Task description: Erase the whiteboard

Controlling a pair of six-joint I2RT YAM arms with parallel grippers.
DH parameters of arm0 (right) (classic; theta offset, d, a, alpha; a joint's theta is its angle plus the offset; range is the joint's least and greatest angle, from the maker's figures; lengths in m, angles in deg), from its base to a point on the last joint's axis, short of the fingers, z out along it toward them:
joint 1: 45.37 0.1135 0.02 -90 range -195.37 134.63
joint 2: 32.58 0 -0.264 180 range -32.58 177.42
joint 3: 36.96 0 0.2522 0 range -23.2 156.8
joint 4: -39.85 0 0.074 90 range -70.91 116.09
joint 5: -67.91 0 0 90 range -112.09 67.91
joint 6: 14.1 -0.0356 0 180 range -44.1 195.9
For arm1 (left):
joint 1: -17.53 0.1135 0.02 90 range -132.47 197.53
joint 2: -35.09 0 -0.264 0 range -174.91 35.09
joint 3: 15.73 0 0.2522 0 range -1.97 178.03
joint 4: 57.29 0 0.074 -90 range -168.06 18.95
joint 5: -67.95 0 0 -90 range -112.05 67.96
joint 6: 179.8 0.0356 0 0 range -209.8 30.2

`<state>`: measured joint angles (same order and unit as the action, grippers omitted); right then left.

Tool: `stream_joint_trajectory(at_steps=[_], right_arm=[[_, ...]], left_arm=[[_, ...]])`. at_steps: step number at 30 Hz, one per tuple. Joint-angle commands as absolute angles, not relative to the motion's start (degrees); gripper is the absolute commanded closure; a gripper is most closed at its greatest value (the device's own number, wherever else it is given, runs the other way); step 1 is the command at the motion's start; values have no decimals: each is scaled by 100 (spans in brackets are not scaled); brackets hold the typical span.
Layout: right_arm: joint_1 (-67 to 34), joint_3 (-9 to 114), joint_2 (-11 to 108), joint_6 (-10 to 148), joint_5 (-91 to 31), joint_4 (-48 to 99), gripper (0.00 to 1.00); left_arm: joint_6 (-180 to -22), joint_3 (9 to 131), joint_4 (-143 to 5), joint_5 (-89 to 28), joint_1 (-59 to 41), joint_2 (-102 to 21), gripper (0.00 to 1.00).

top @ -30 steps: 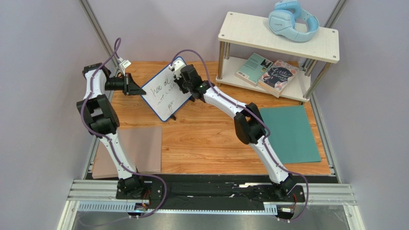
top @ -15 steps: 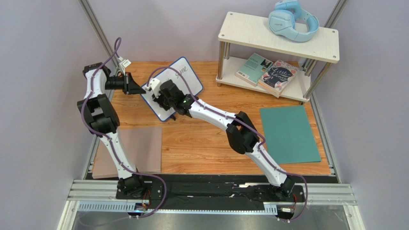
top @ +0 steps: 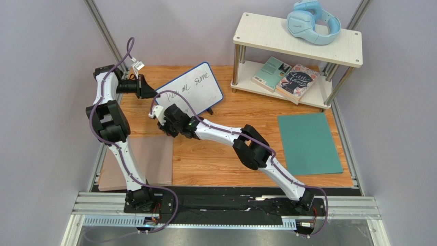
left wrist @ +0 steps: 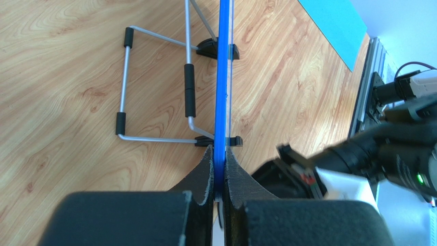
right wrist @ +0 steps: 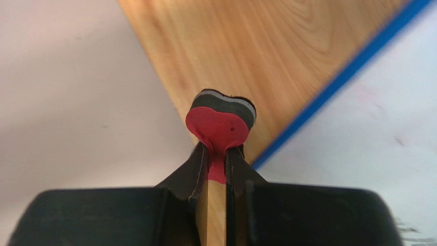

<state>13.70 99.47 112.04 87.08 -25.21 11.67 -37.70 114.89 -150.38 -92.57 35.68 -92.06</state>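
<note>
The whiteboard [top: 197,88], propped at the far left of the surface [top: 220,154] and bearing handwriting, is clamped by its blue edge in the left gripper [left wrist: 219,156] for steadiness. A red eraser pad [right wrist: 219,120] is pinched in the right gripper [right wrist: 218,154] just beside the board's lower corner.

Plain lilac walls [top: 41,77] surround a wooden table [top: 205,164]; a pale two-tier shelf [top: 266,33] stands at one o'clock.

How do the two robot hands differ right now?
The left hand pinches the blue frame of the whiteboard; the right hand pinches a red-and-grey eraser. The left hand is on the board; the right hand is just off its corner, over the wooden table. Both are shut.
</note>
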Motion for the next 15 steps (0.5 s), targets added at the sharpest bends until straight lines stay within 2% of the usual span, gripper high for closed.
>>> stream_joint_trajectory(at_steps=[1, 11, 15], right_arm=[[1168, 9642, 10289, 8531, -2455, 1809, 100], [948, 9158, 9311, 8416, -3631, 1880, 100], [764, 9106, 9249, 8136, -3362, 1914, 100]], left_arm=[[-3197, 11589, -16703, -9324, 3475, -9147, 100], [-3381, 11545, -16510, -9183, 3467, -9138, 100], [-3381, 11536, -16510, -9148, 3467, -9103, 100]])
